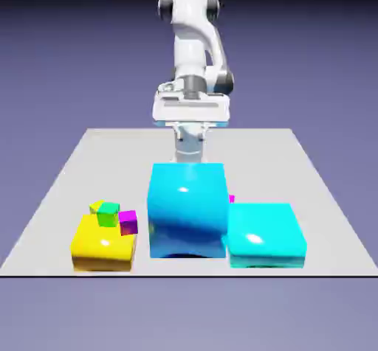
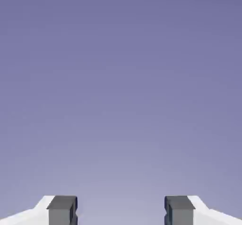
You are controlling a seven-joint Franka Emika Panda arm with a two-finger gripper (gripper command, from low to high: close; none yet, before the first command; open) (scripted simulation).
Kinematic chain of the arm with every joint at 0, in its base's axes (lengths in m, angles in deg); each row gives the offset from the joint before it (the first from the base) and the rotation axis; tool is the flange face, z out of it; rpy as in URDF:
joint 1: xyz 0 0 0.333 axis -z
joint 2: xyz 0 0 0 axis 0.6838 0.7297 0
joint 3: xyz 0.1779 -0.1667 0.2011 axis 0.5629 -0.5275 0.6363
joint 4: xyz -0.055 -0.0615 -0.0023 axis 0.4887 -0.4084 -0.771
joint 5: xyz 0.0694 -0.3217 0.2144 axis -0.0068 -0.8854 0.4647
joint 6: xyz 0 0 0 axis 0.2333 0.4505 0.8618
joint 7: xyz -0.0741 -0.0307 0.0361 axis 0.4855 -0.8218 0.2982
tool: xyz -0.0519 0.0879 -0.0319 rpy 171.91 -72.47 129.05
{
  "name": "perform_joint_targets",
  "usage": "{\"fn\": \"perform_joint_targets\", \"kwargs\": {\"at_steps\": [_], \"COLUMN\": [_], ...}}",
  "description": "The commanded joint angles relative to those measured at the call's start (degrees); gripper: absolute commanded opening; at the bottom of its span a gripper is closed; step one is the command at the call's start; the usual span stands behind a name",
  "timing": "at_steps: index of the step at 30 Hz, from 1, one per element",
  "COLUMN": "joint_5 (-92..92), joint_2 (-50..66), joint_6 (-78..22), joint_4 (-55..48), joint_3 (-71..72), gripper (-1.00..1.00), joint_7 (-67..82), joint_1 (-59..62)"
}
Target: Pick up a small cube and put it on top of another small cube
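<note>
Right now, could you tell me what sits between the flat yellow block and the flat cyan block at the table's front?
The tall blue cube stands between the flat yellow block and the flat cyan block, as the exterior view shows.

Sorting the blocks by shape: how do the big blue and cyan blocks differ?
The tall blue block rises well above the flat cyan block at its side. The tall one stands mid-table before the arm; the flat one lies towards the exterior view's right. Both are glossy, the tall one blue and the flat one cyan.
</note>
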Motion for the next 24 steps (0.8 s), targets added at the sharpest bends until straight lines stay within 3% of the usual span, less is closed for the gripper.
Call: {"fn": "perform_joint_targets", "kwargs": {"at_steps": [1,24], "joint_5": [0.8,19.0], "joint_2": [1.3,31.4], "joint_6": [-0.6,-13.9], "joint_4": [-0.3,-6.6], "joint_3": [0.4,9.1], "gripper": [0.00,0.00], "joint_7": [-2.3,-54.0], "joint_1": [2.1,49.8]}}
